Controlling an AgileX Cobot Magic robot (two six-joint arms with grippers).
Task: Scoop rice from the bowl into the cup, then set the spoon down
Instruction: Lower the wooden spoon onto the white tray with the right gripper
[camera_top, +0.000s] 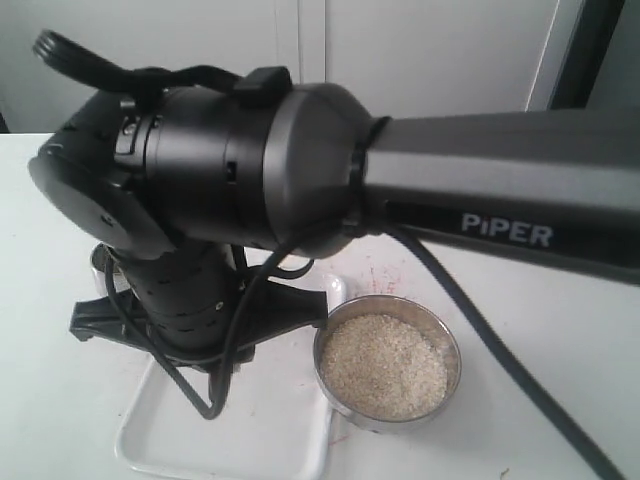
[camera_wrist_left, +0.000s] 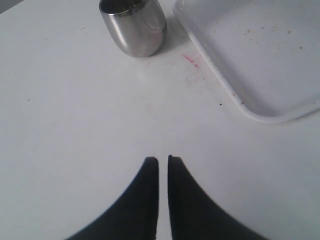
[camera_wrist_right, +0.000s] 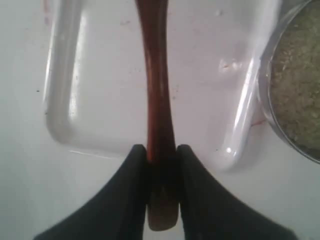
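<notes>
Right jaws: the right gripper (camera_wrist_right: 161, 149) was pinched on the slim handle of the wooden spoon (camera_wrist_right: 156, 75), near its butt end, with the handle running straight out ahead of the fingers.
Left jaws: the left gripper (camera_wrist_left: 163, 159) had its fingers drawn almost together, only a slit between them and nothing in it, hanging over bare table (camera_wrist_left: 75, 125).
Spoon: it was held above the white tray (camera_wrist_right: 64, 75), lengthwise along it. Its scooping end ran out of the right wrist view, so I could not tell whether it carried any grains, or whether it touched the tray.
Tray: it looked bare apart from a few specks.
Bowl: the steel bowl (camera_top: 400, 303) sat just beside the tray's long edge, on the right arm's side.
Rice: the rice (camera_top: 385, 365) lay well below the bowl's rim, its surface fairly level.
Cup: the steel cup (camera_wrist_left: 134, 25) stood upright on the table near a corner of the tray, ahead of the left gripper. Its inside was hidden from me.
Done so far: the spoon was firmly in hand, and that was all I could vouch for.
Left to do: the spoon was not yet set down. Whether any scoop had reached the cup, I could not judge. The partly filled bowl gave no hint of how much had gone.
</notes>
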